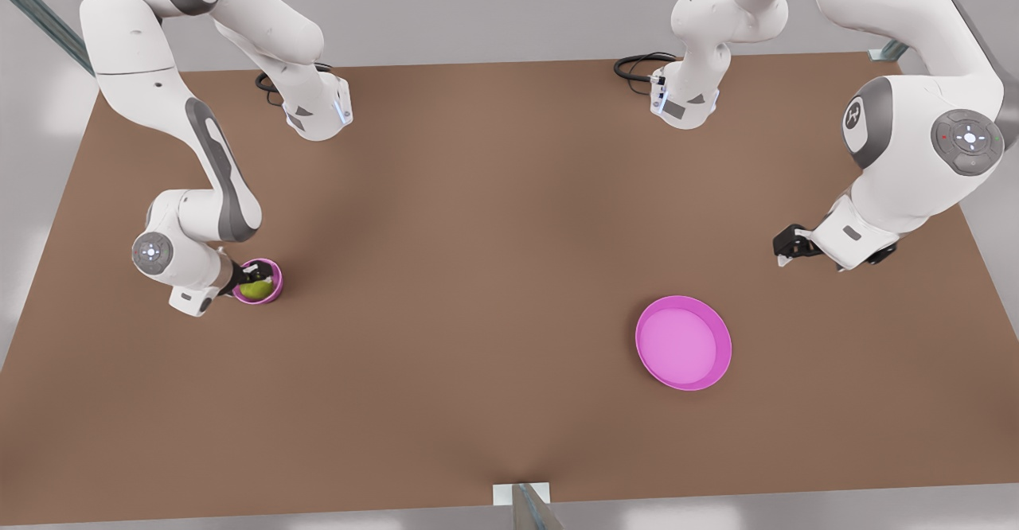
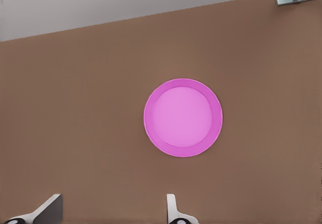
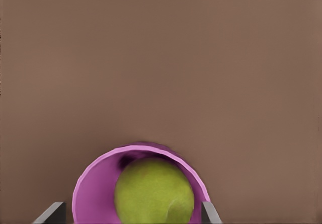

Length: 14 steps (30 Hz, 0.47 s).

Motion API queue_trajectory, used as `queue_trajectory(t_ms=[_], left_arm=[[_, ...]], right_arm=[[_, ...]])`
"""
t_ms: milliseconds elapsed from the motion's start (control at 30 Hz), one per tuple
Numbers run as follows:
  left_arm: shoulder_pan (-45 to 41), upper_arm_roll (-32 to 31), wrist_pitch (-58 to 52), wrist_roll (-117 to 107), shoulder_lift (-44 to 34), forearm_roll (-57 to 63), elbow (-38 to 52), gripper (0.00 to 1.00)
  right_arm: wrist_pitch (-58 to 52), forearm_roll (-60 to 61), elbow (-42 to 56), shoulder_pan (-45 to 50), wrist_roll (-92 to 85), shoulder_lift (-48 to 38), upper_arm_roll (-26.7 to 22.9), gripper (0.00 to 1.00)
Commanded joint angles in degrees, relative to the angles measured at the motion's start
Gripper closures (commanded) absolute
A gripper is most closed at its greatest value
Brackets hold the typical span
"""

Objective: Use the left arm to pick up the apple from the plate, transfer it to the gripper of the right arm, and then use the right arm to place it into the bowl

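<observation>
Apple (image 3: 153, 191) in bowl (image 1: 275, 287), rigid, smooth, best pinched across its middle; right gripper (image 1: 243, 275) spread around it; left gripper (image 1: 788, 247) spread, waiting.

A plain brown tabletop (image 1: 478, 275) spreads across nearly the whole front view, matte and unmarked, with soft darker shadows lying on it. Beyond its far edge is a pale grey floor or wall. Two loops of black cable (image 1: 637, 64) lie on the tabletop at the far edge, one toward the front view's left (image 1: 267, 80) and one toward its right. Grey metal frame struts cross the far corners, one at the left (image 1: 40, 17) and one at the right (image 1: 927, 13). At the middle of the near edge sits a small white bracket (image 1: 521, 492) with another metal strut (image 1: 535, 510) rising from it.
</observation>
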Motion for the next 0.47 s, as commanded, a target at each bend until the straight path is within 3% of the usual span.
queue_trajectory(t_ms=[0, 67, 100, 167, 300, 367, 400, 433], left_arm=[[0.0, 0.0, -0.1, -5.4, -0.1, -0.2, 0.0, 0.0], [0.0, 0.0, -0.1, -5.4, -0.2, -0.2, 0.0, 0.0], [0.0, 0.0, -0.1, -5.4, -0.2, -0.1, 0.1, 0.0], [0.0, 0.1, 0.1, -5.3, -0.1, 0.0, 0.1, 0.0], [0.0, 0.1, 0.3, -5.5, 0.0, 0.0, 0.2, 0.0], [0.0, 0.1, 0.3, -5.5, 0.1, 0.0, 0.2, 0.0], [0.0, 0.1, 0.7, -5.5, 0.5, 0.0, 0.5, 0.0], [0.0, 0.0, 0.6, -5.5, 1.1, 0.0, 1.3, 0.0]], right_arm=[[-8.9, 0.1, 5.7, 0.6, 2.8, -0.8, 0.2, 0.0], [-27.6, -0.1, 28.7, 1.9, 2.8, -0.6, 6.0, 0.0], [-35.9, -0.1, 36.5, 4.7, 2.8, -0.4, 6.1, 0.0], [-37.0, 0.1, 42.7, 6.8, 4.8, -0.1, 6.1, 0.0], [-37.0, 0.0, 42.6, 7.3, 11.5, -0.4, 6.5, 0.0], [-37.1, 1.4, 39.4, 11.9, 20.2, -8.2, 0.5, 0.0], [-36.9, 2.3, 33.3, 18.2, 28.6, -14.5, -7.0, 0.0], [-36.5, 3.2, 32.5, 24.1, 27.5, -15.1, -14.8, 0.0]])
